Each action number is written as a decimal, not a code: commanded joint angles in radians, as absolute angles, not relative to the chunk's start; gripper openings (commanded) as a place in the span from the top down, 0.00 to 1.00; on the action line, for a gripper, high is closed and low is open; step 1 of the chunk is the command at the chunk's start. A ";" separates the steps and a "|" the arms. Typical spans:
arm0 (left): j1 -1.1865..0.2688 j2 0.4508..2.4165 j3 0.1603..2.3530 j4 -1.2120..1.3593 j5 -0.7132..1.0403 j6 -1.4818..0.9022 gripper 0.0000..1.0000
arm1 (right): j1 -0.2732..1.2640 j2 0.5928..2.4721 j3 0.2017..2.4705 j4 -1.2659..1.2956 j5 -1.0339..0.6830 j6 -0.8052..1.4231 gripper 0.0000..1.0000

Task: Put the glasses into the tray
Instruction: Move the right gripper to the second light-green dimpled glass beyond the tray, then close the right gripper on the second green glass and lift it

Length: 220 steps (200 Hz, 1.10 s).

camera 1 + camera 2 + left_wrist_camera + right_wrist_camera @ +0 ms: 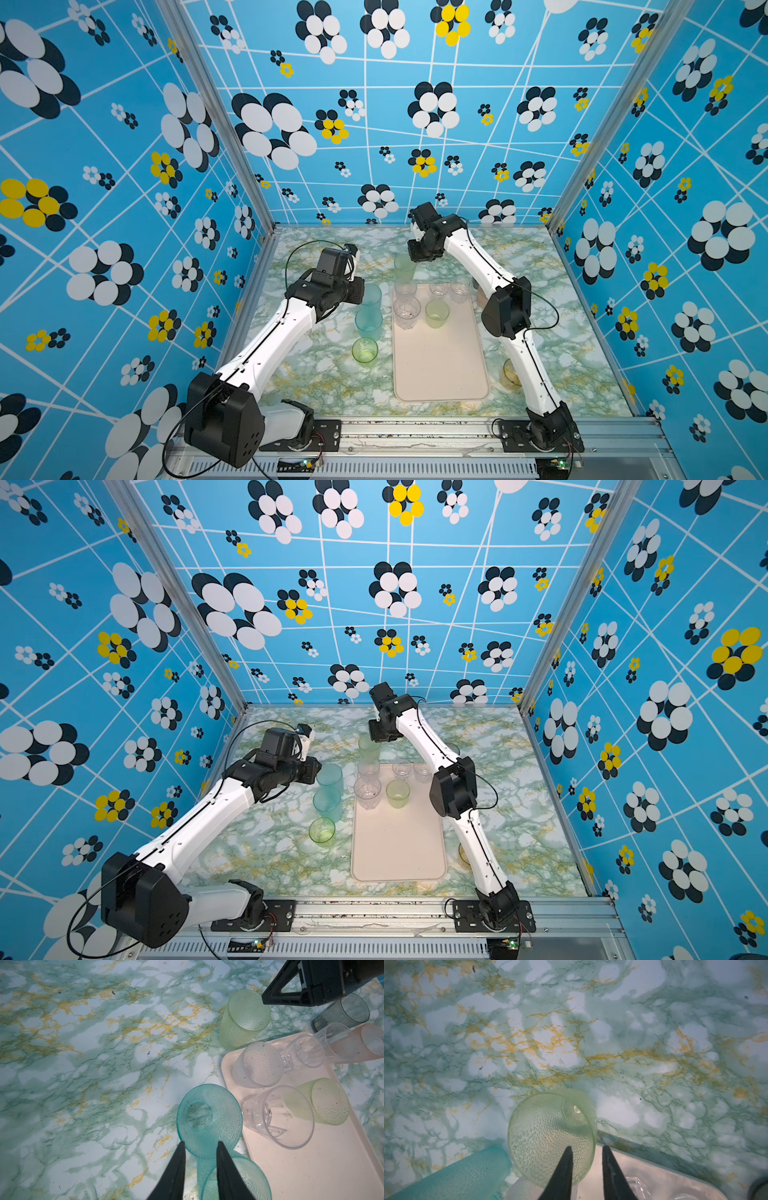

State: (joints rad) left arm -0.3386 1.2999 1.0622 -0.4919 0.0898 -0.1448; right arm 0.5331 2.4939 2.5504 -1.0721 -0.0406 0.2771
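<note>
The cream-pink tray (440, 374) (311, 1167) holds several glasses at its far end, clear ones (407, 311) and a lime one (436, 313). My left gripper (200, 1145) is open, its fingers still above and short of a teal glass (207, 1120) (371, 296) standing left of the tray. A second teal glass (368, 322) stands just nearer. My right gripper (587, 1148) is open astride the rim wall of a pale green glass (550, 1134) (404, 266) just beyond the tray's far left corner, one finger inside it.
A lime glass (365, 351) stands alone left of the tray. An amber glass (510, 374) sits right of the tray, partly behind the right arm. Pink (353, 1047) and smoky grey (342, 1012) glasses stand by the tray's far right corner. The enclosure walls ring the marble table (311, 374).
</note>
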 commanded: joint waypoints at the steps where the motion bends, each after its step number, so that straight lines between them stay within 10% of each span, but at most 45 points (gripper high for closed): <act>1: -0.325 1.307 1.075 -0.483 0.104 -0.132 0.72 | 0.523 2.529 2.581 -1.113 -0.054 0.293 0.74; 220: -0.299 1.307 1.043 -0.473 0.120 -0.129 0.72 | 0.520 2.405 2.380 -0.882 -0.002 0.334 0.99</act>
